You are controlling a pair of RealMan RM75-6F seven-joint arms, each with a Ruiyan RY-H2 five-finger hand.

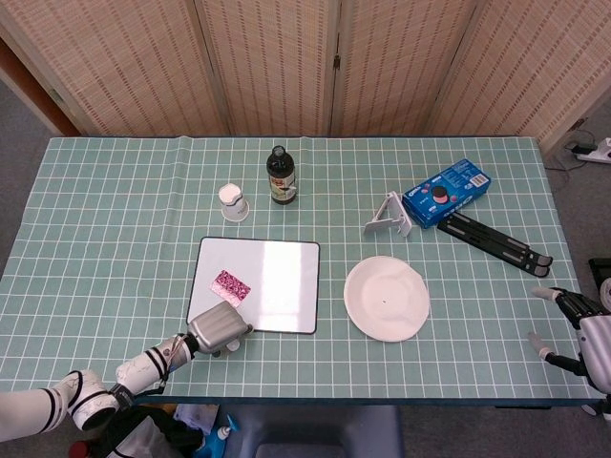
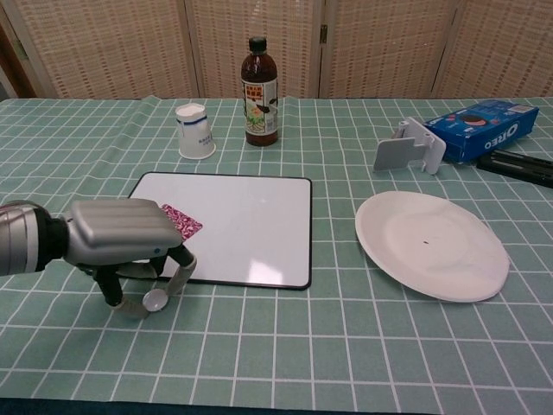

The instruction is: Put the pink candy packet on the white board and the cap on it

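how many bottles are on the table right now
1: a dark bottle stands upright at the far middle of the table, right of the upturned paper cup. None seem hidden.

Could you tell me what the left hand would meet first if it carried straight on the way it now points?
Probably the pink packet. The left hand sits at the white board's near left corner, pointing across it, and the packet lies on the board just beyond the hand. Height is unclear, so the hand might pass above it.
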